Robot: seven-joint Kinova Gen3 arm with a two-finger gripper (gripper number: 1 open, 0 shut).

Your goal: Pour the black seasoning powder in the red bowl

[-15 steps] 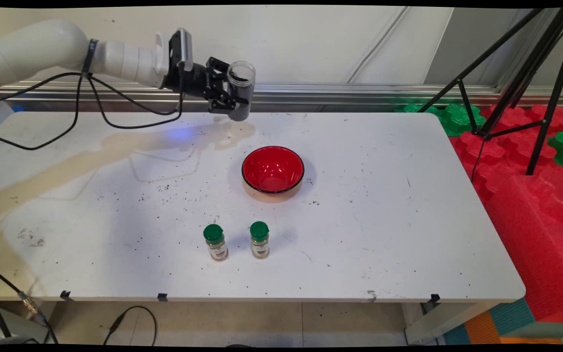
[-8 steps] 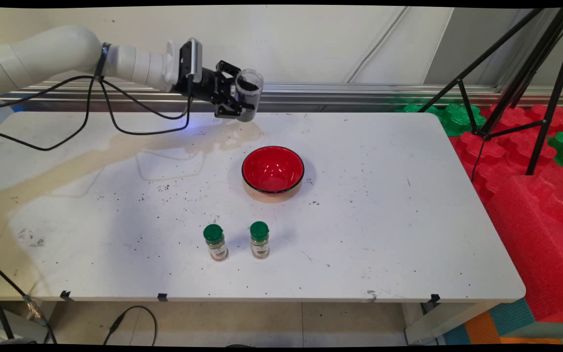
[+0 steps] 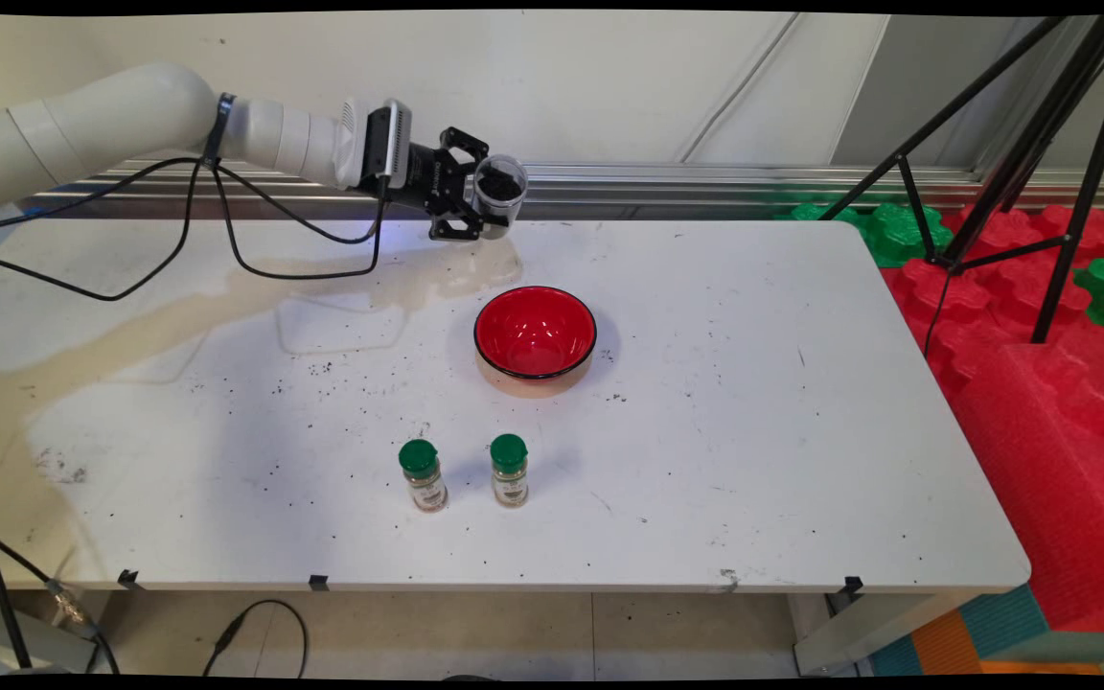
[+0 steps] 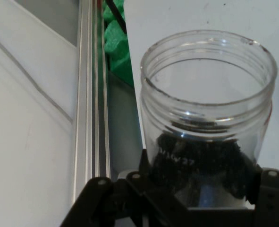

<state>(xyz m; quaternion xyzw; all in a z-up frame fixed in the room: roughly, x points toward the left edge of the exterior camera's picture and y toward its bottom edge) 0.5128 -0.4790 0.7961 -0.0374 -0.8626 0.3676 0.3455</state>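
While the gripper (image 3: 477, 203) squeezes a clear jar (image 3: 499, 195) of dark bits, tipped sideways, the red bowl (image 3: 535, 336) sits on the table a little in front.

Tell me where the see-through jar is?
In the main view the jar is held in the gripper above the table's far edge, behind the red bowl.

Arm (image 3: 130, 120) was white, w/ smooth rounded tube links & ringed wrist segments; a black band wrapped it near the wrist; black cables (image 3: 226, 244) hung off it in loops; a flat grey-black module w/ ribbed edge sat btwn wrist & end effector; end effector (image 3: 480, 206) was black, open linkage bars w/ small pivot screws, faint white lettering on its body.
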